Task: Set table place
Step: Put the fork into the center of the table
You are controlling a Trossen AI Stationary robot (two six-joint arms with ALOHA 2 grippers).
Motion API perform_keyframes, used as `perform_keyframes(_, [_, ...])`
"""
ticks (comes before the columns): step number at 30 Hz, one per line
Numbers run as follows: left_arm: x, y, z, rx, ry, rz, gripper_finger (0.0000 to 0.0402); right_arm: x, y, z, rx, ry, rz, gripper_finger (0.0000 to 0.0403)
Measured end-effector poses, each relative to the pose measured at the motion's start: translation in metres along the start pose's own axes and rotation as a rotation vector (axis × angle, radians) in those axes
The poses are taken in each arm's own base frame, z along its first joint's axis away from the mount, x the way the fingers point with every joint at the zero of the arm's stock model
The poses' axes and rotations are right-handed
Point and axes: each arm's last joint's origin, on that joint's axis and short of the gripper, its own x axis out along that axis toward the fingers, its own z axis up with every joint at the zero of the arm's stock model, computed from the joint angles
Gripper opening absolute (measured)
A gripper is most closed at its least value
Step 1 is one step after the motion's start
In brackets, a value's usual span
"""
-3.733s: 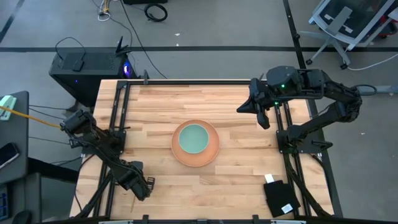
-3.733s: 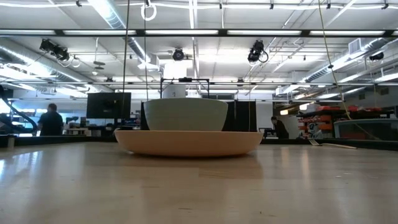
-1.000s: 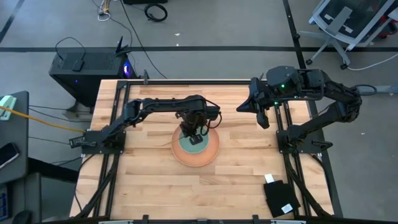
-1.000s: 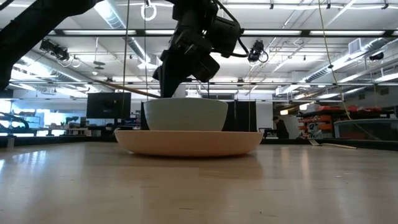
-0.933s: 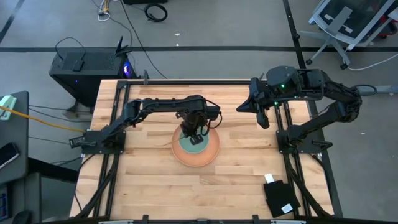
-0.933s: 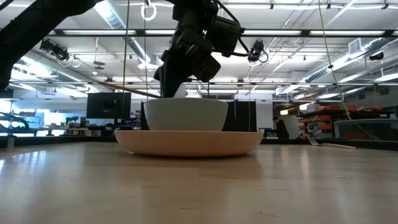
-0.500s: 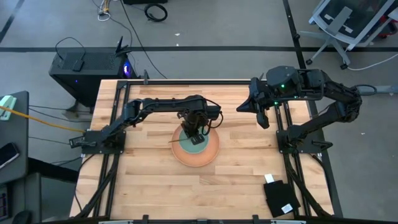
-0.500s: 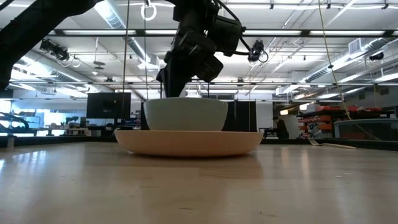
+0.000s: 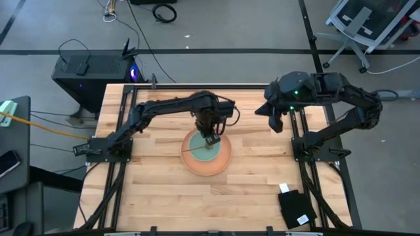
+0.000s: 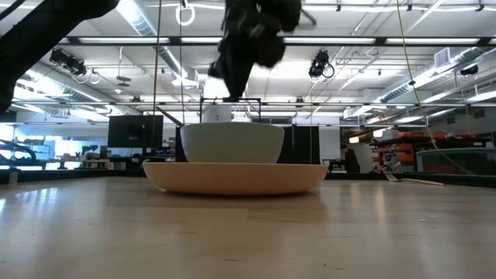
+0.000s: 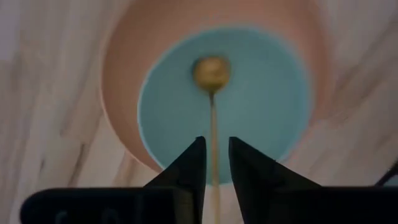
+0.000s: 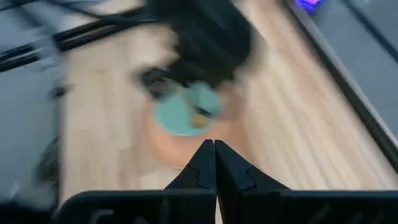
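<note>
The salmon-orange plate [image 9: 225,164] sits mid-table with the teal bowl [image 9: 199,142] on it. The gold spoon [image 11: 211,70] lies with its round head in the bowl; its handle [image 9: 189,151] leans over the bowl's rim toward the table's left. My left gripper [image 9: 211,136] hangs above the bowl, fingers slightly open, pointing down, and also shows in the low view [image 10: 232,85]. In the left wrist view [image 11: 216,142] the handle shows below the gap between the fingers. My right gripper [image 9: 270,118] is shut and empty, raised at the far right. The fork lies on the table at the right, behind the plate.
A black pouch [image 9: 295,208] with a white tag lies at the near right corner of the table [image 9: 157,190]. Black rails [image 9: 125,131] run along the left and right sides. Bare wood lies around the plate.
My left gripper has let go of the spoon and risen from the bowl, shifting a little toward the far edge. The spoon has dropped: head in the bowl, handle over the rim toward the left. My right gripper has turned a little in place.
</note>
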Motion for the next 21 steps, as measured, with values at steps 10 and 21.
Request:
perform_keyframes(10, [-0.097,-0.013,-0.053,-0.096,-0.313,0.024,0.0039,0.009,-0.048,-0.021,0.368,0.178,-0.364,0.0001])
perform_keyframes(21, [-0.157,-0.020,-0.114,-0.173,-0.565,0.077,0.0006,0.090,-0.126,-0.083,0.677,0.433,-0.451,0.0000])
